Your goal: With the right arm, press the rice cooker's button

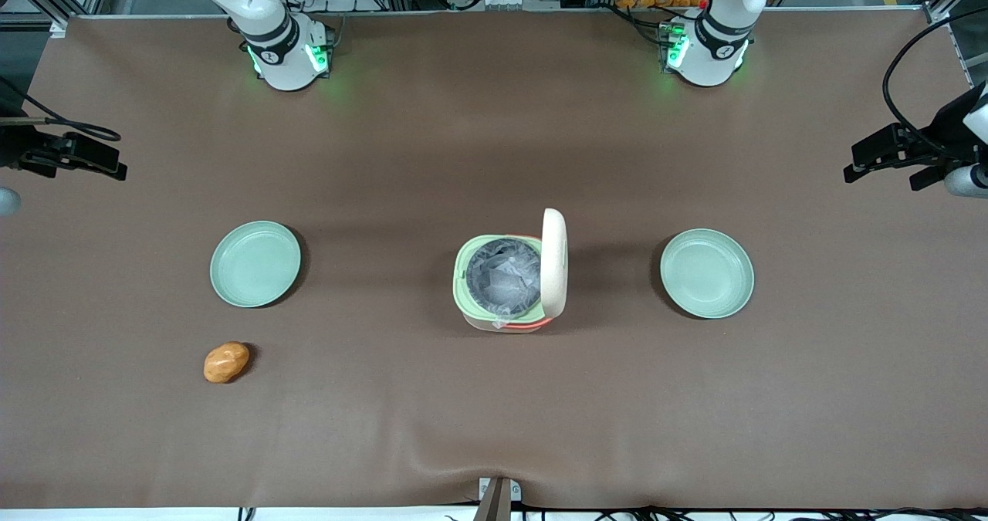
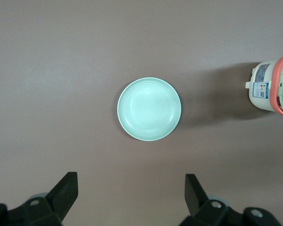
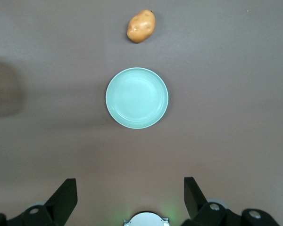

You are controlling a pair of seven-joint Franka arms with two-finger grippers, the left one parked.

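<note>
Rice cooker (image 1: 509, 282) at table centre, lid up, between two green plates. Gripper (image 3: 129, 200) spread wide, hovers high over plate (image 3: 137, 98) with potato (image 3: 141, 26) at plate's 12 o'clock. Button not visible; locate it, descend slowly, push straight with one fingertip.

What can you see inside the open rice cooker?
Inside the rice cooker sits a dark inner pot holding what looks like crumpled clear plastic; the pot's bottom is covered. The open gripper hovers over a green plate.
</note>
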